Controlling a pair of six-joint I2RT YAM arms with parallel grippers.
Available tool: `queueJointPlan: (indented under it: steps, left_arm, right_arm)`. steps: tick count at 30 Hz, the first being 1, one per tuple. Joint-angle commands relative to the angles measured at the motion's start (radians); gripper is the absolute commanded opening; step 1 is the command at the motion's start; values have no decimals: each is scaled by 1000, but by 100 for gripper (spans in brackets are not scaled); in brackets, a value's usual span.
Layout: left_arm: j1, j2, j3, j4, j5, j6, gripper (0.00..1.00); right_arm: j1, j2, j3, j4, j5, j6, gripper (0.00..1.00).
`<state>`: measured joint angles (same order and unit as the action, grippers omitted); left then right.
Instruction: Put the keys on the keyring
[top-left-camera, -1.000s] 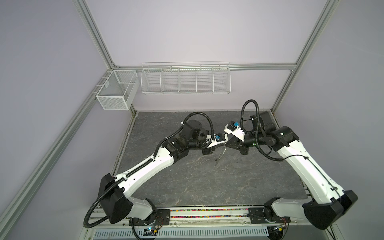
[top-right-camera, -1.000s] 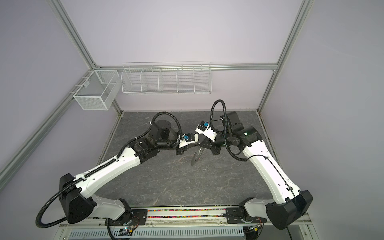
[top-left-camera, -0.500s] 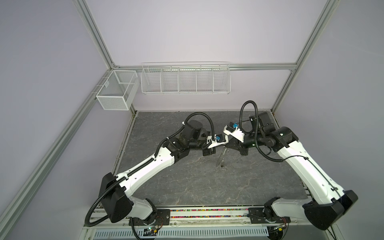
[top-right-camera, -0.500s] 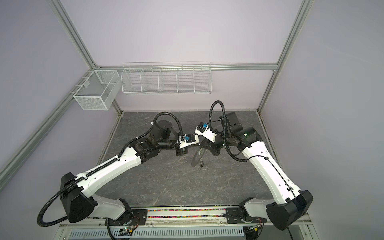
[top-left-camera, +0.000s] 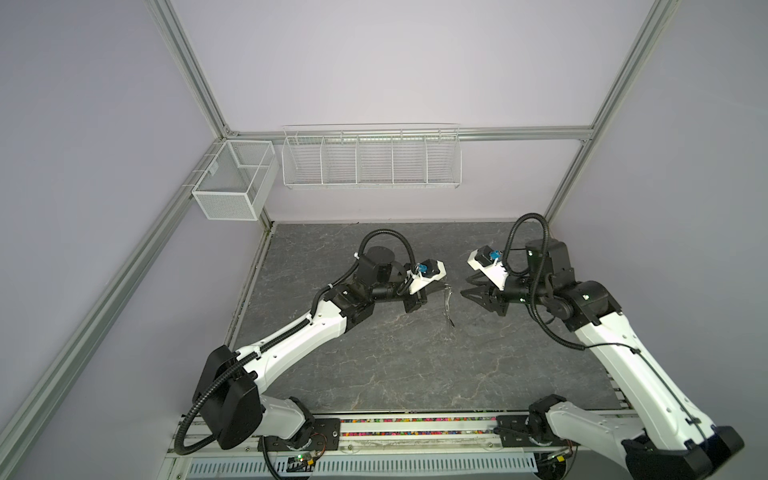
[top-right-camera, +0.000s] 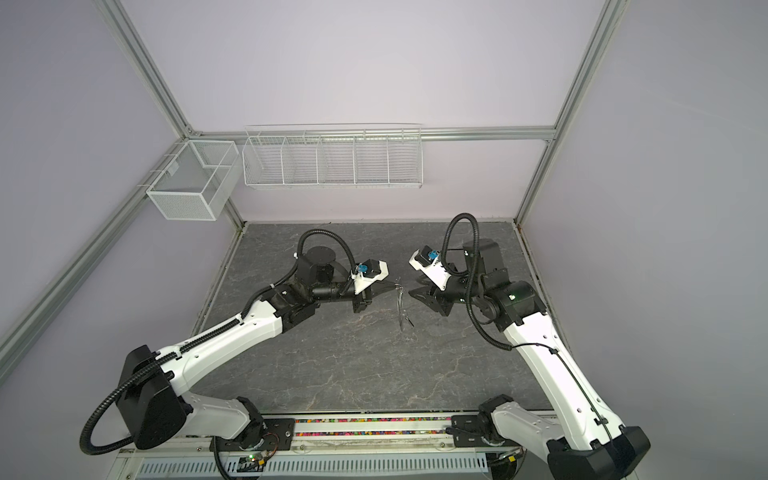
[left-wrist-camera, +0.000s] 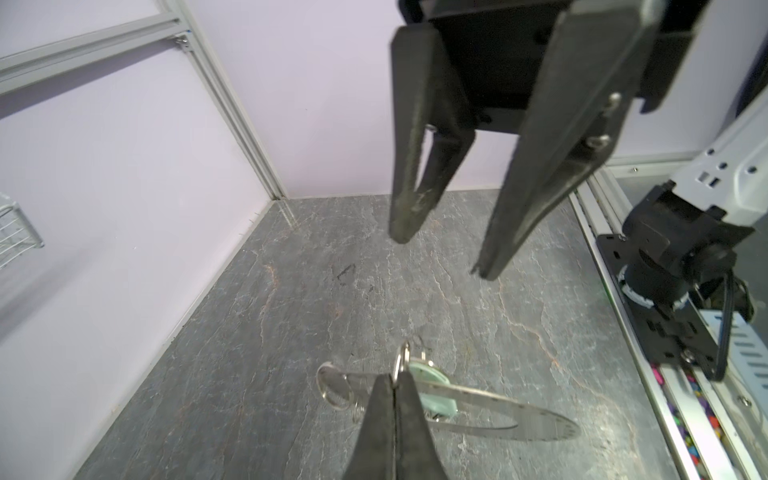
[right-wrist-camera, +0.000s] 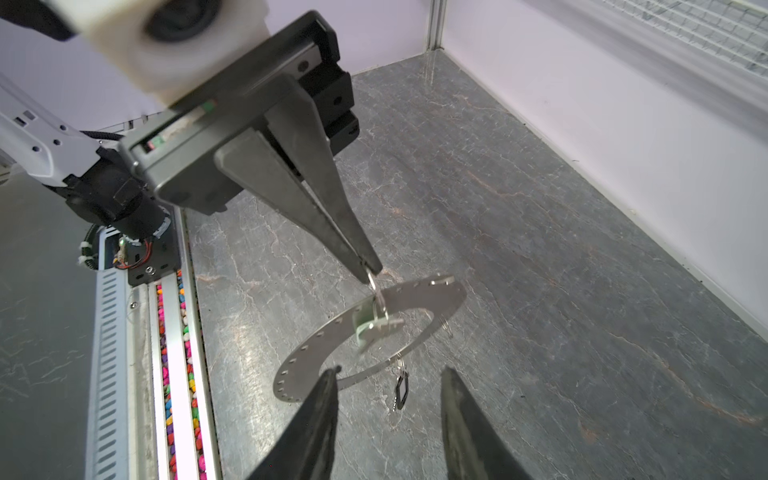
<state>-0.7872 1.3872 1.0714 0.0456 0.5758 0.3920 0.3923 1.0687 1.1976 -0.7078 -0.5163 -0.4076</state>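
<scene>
Tabletop (top-left-camera: 374, 353); keyring (right-wrist-camera: 432, 297) seemingly in end effector (right-wrist-camera: 371, 269)

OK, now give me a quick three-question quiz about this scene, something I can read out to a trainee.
1. True or false: the right pincer is clamped on the flat ring.
2. What does the left pincer grip? A) a pen B) a small wire loop on the flat ring C) nothing
3. Fill in: the tag dangling from the flat ring is coloured ____.

Key: 1 false, it stands open and holds nothing. 2 B. 3 black.
</scene>
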Motion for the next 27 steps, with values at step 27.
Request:
queueJointPlan:
  steps: [27]
  left_arm:
    - [-6, 5, -108, 626, -87, -385, 0]
  right_arm:
    - [59, 64, -43, 390, 2, 220, 41]
